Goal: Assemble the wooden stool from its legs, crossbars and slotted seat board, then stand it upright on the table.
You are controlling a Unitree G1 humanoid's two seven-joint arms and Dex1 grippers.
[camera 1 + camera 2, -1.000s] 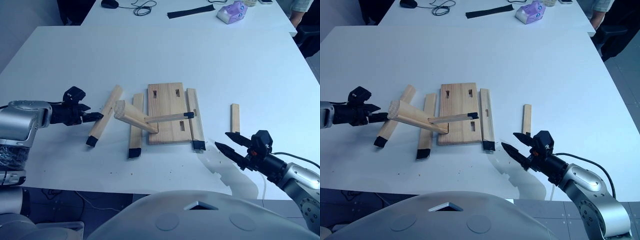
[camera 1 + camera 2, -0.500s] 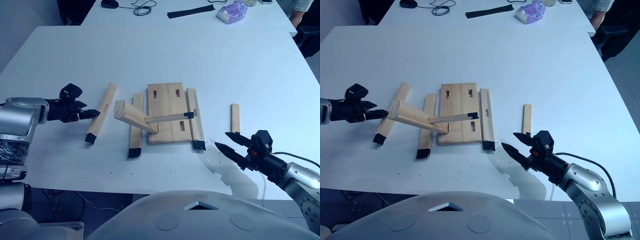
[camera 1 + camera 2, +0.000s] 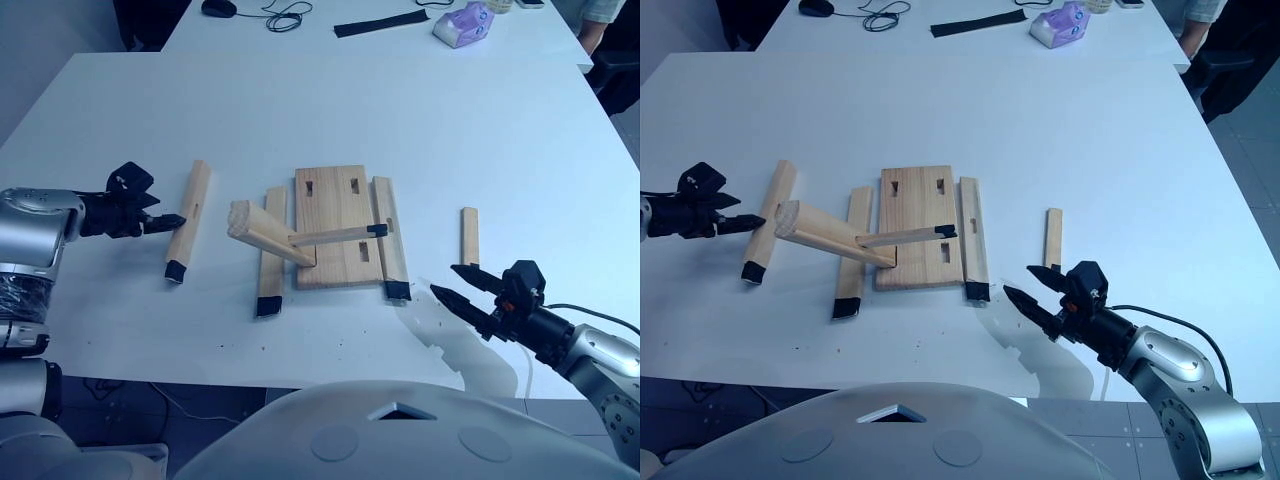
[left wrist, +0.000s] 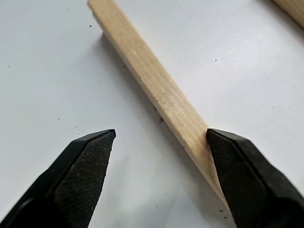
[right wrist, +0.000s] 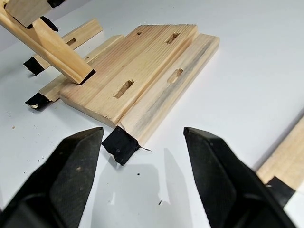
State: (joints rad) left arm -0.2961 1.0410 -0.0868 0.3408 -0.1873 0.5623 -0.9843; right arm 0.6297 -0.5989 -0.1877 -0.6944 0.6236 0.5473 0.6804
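The slotted seat board point(image 3: 335, 225) lies flat mid-table. A leg point(image 3: 262, 233) leans tilted with its end at the board, and a thin crossbar point(image 3: 335, 237) runs from it across the board. Two more legs lie flat along the board's left point(image 3: 270, 262) and right point(image 3: 391, 240) sides. A fourth leg point(image 3: 188, 218) lies apart to the left. My left gripper point(image 3: 162, 212) is open beside it, one fingertip point(image 4: 247, 175) touching the leg point(image 4: 156, 90). A short crossbar point(image 3: 469, 235) lies to the right. My right gripper point(image 3: 455, 284) hovers open near the front edge, facing the board point(image 5: 133, 61).
A second table behind holds a black strip point(image 3: 380, 22), cables point(image 3: 285, 15) and a purple pack point(image 3: 463, 22). The white table point(image 3: 420, 120) has free room at the back and right. Its front edge lies close under my right gripper.
My left gripper has moved left, and the loose leg went with it, sliding left and swinging more upright in the view. The right arm has stayed still.
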